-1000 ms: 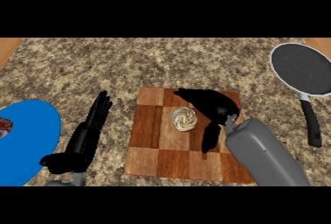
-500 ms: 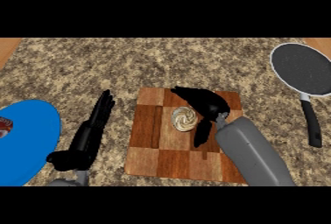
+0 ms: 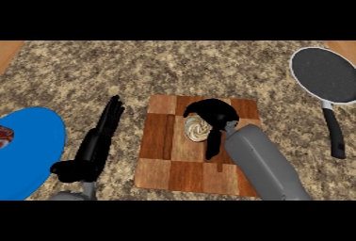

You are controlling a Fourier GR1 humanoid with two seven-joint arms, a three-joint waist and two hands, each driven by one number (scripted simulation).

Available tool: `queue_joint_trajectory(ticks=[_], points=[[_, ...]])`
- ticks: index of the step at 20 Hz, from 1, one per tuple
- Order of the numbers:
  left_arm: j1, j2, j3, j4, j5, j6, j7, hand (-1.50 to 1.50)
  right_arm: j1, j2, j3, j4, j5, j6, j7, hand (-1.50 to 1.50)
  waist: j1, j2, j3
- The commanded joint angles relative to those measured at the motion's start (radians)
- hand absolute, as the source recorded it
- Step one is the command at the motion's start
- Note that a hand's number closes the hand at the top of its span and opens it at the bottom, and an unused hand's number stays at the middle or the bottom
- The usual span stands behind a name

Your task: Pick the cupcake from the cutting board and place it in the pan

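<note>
Head view shows the cupcake [image 3: 197, 128] lying near the middle of the cutting board [image 3: 167, 155], its pale swirled top facing up. The right hand [image 3: 214, 113] is right on it: the palm arches over the cupcake's far and right side, and one finger runs down along its right edge, so the fingers are curling round it. Whether the grip has fully closed I cannot tell; it looks like the grasp is being made and the lift is not yet done.

The right hand is plainly the nearer one. The left hand [image 3: 104, 132] rests on the counter [image 3: 139, 70] just left of the board, fingers straight and pressed together, pointing away from the robot.

The pan [image 3: 325, 74] sits well apart at the far right, its handle pointing toward the robot. The way from board to pan looks like bare counter. A blue plate [image 3: 28, 155] lies at the left edge, out of the way.
</note>
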Motion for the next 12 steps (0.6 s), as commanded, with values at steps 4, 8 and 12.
queue_joint_trajectory(ticks=[4,8,12], points=[[0.004,-0.028,-0.009,-0.019,-0.029,0.008,0.017,0.00,-0.074,0.031,0.021,0.184,0.111,-0.070,-0.117,1.50,0.006,0.007,0.003],[-0.022,-0.007,0.026,-0.011,-0.009,-0.033,0.028,0.00,-0.051,0.024,0.005,0.192,0.151,-0.139,-0.179,1.50,0.003,0.007,0.003],[0.046,-0.020,0.000,-0.084,-0.020,-0.026,0.045,0.00,-0.029,0.060,-0.014,0.165,0.190,-0.254,-0.164,1.50,0.003,0.005,0.003]])
